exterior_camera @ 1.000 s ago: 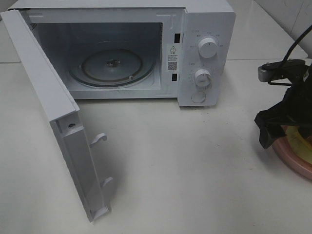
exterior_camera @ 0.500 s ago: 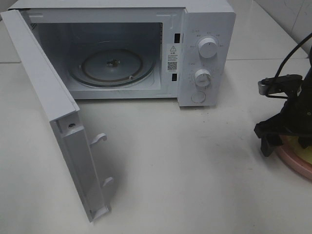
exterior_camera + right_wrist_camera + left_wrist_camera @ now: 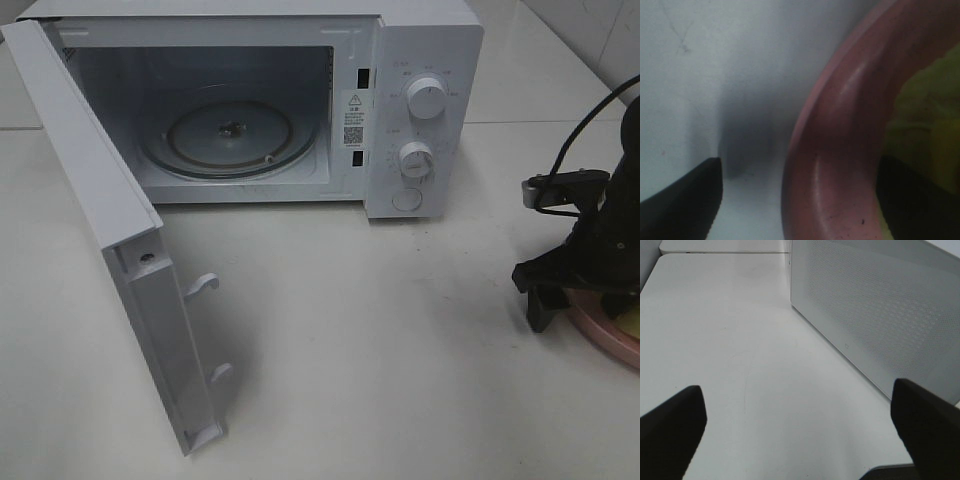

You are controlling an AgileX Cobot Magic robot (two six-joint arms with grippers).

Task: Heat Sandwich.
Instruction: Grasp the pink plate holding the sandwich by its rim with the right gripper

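The sandwich (image 3: 632, 320) lies on a round pink plate (image 3: 600, 338) at the table's far right edge; only a yellowish bit of it shows, and its yellow-green filling (image 3: 920, 115) also appears in the right wrist view. My right gripper (image 3: 585, 300) is open and low over the plate's near-left rim (image 3: 835, 150). One finger (image 3: 680, 200) is outside the rim over the table, the other (image 3: 912, 200) inside the plate. My left gripper (image 3: 797, 415) is open over bare table, out of the exterior high view.
The white microwave (image 3: 425, 60) stands at the back with its door (image 3: 120, 230) swung wide open to the left. Its glass turntable (image 3: 228, 135) is bare. A perforated white microwave panel (image 3: 875, 315) rises close beside my left gripper.
My right gripper has dropped lower and shifted slightly left, coming down around the pink plate's rim. The left gripper, the microwave and the plate have not moved.
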